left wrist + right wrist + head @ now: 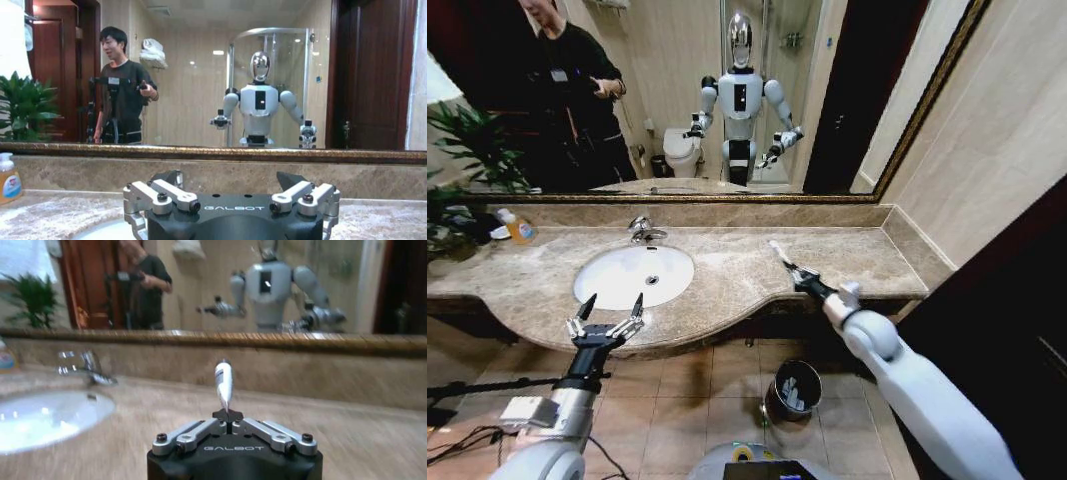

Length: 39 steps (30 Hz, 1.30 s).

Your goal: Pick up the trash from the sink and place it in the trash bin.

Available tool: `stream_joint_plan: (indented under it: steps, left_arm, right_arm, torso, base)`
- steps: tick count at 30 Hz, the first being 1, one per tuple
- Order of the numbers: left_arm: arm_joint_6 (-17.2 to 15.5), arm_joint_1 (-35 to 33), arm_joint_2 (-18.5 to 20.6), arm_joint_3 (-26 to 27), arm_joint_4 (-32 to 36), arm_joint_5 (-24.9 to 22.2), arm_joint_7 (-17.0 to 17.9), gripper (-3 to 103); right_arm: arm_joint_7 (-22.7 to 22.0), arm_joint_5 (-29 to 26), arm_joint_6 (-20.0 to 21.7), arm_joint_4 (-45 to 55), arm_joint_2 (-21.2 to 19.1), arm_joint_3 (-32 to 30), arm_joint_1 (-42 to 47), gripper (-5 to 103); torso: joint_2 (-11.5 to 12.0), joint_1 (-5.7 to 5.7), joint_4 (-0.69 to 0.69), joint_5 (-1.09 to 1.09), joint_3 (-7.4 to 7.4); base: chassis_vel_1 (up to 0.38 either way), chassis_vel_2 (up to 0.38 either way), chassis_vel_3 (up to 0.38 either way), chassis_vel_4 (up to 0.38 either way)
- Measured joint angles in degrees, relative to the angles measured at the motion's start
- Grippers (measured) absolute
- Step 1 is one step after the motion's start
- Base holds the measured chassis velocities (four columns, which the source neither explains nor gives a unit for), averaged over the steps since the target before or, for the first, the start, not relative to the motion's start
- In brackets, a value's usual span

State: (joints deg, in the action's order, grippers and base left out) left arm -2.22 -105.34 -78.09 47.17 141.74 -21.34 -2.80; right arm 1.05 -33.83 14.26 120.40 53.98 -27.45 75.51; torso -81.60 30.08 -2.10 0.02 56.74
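White tube [779, 253], right of center in my head view, is pinched in my right gripper [792, 270] over the marble counter [727, 275]; my left gripper [605, 315] hangs spread at the sink's [592, 285] front rim, lower left.

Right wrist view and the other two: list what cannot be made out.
- White packet pinched by the right gripper: print lost to blur, right wrist view.
- Trash bin: contents too small to tell, head view.
- Sink: bowl hidden behind the left gripper, left wrist view.
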Motion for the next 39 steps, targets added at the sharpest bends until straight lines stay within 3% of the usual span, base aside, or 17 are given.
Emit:
stream_joint_plan:
  steps: [2,8,15,28,39]
  left_arm:
    - [0.0,0.0,0.0,0.0,0.0,0.0,0.0,100]
    - [0.0,0.0,0.0,0.0,0.0,0.0,0.0,100]
    - [0.0,0.0,0.0,0.0,0.0,0.0,0.0,100]
    - [0.0,0.0,0.0,0.0,0.0,0.0,0.0,100]
    - [0.0,0.0,0.0,0.0,0.0,0.0,0.0,100]
  right_arm:
    - [2.8,1.8,-1.6,2.2,2.0,-4.9,8.1,0]
    - [7.2,7.6,-7.1,2.8,7.9,-7.5,19.9,0]
    - [8.7,11.1,-9.8,1.4,13.9,-8.1,24.7,0]
    - [11.3,13.8,-14.7,-6.6,18.2,-9.7,25.8,0]
    - [12.1,17.5,-15.6,-25.6,19.1,-7.8,16.7,0]
  torso:
    - [0.0,0.00,0.01,-0.01,0.00]
    - [0.0,0.00,0.00,-0.02,0.00]
    - [0.0,0.00,0.00,-0.03,0.00]
    - [0.0,0.01,0.00,-0.02,0.01]
    - [0.0,0.01,0.00,-0.01,0.01]
  base:
    - [0.000,0.000,0.000,0.000]
    - [0.000,0.000,0.000,0.000]
    - [0.000,0.000,0.000,0.000]
    - [0.000,0.000,0.000,0.000]
    - [0.000,0.000,0.000,0.000]
